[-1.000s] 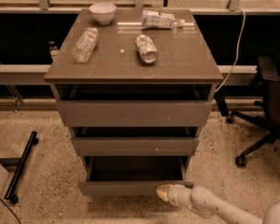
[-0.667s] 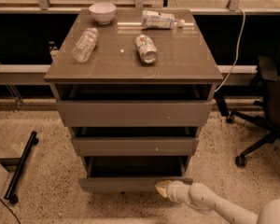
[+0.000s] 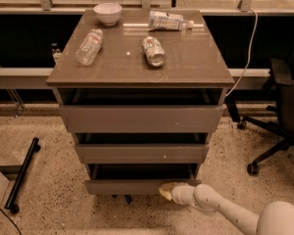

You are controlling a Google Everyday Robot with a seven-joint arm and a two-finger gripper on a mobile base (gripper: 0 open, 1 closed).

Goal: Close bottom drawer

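A grey-brown cabinet (image 3: 186, 65) with three drawers is taken as the reference, and dark gaps are seen above each front. The bottom drawer (image 3: 122, 186), lowest and narrowest in the cabinet, is left partly open. A white arm (image 3: 220, 208) is reached in from the cabinet's lower right. The gripper (image 3: 166, 191) is set against the right part of that drawer's front, apparently touching it. Nothing is seen to be held, and how far the gripper is open cannot be told. The pushing step is judged to be in hand. A straight, square push toward the cabinet's back is called for next, until the front sits flush.
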